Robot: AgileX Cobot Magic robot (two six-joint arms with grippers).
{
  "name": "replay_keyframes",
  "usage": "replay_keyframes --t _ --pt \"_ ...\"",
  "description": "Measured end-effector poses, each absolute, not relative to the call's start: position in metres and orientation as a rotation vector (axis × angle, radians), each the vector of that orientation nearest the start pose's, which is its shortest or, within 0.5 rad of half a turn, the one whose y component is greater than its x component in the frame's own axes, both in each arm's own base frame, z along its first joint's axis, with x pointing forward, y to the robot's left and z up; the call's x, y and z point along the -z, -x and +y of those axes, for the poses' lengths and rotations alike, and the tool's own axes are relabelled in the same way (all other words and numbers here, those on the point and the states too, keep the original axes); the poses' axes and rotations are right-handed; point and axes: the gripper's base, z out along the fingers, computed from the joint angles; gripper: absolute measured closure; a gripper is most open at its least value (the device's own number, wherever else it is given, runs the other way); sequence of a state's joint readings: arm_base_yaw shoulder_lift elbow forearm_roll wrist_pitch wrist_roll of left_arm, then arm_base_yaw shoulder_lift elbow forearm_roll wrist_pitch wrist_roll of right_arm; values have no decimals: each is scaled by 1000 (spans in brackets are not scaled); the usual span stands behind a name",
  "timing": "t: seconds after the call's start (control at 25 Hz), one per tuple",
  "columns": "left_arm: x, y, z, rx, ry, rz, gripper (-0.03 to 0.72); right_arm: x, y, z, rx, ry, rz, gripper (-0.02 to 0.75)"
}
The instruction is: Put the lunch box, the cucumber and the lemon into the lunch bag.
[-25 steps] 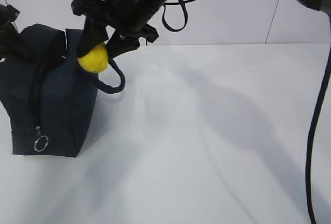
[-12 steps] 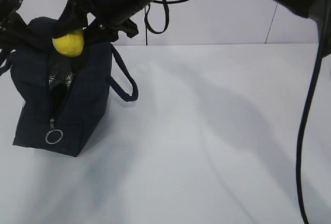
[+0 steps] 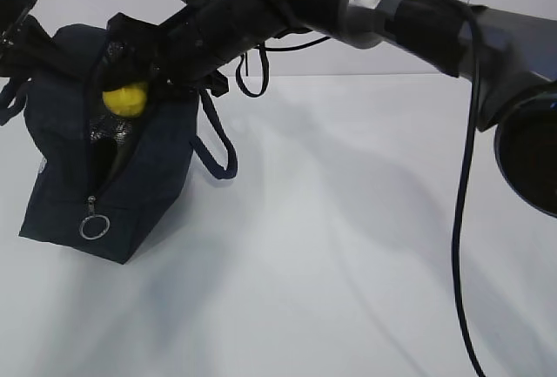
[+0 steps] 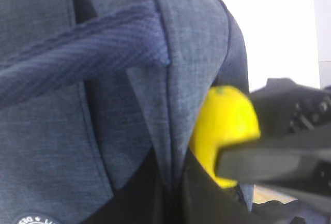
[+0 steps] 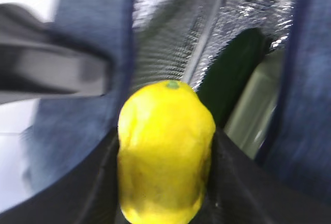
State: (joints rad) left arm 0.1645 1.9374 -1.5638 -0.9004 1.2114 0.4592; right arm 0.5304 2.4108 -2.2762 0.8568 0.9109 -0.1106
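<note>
Pincer on my right arm is clamped halfway around the lemon, which I hold right at the open mouth of the lunch bag. Inside the bag, below the lemon, I see the cucumber lying against the silver lining with the lunch box beside it. My left pincer is fully closed at the bag's far edge; what it pinches I cannot tell.
</note>
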Motion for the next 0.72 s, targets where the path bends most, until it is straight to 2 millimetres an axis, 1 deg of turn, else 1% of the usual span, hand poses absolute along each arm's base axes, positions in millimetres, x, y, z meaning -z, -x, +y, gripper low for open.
replay_keyframes --t 0.12,0.2,0.28,0.36,0.44,0.6,0.72 --pt "-263 -405 0 1094 9 2603 703 -242 -443 321 -1226 352 2416 360" --pt "-263 -405 0 1093 7 2603 703 -243 -444 321 -1234 335 2403 311" --pt "-263 -405 0 1093 7 2603 703 -244 -444 321 -1238 332 2401 240" --pt "-263 -405 0 1093 7 2603 703 -244 -444 322 -1243 329 2400 202" --pt "-263 -405 0 1093 6 2602 703 -244 -444 322 -1249 326 2399 186" --pt "-263 -405 0 1093 6 2602 703 -244 -443 322 -1260 332 2408 180" --pt "-263 -405 0 1093 6 2602 703 -242 -443 314 -1272 356 2453 180"
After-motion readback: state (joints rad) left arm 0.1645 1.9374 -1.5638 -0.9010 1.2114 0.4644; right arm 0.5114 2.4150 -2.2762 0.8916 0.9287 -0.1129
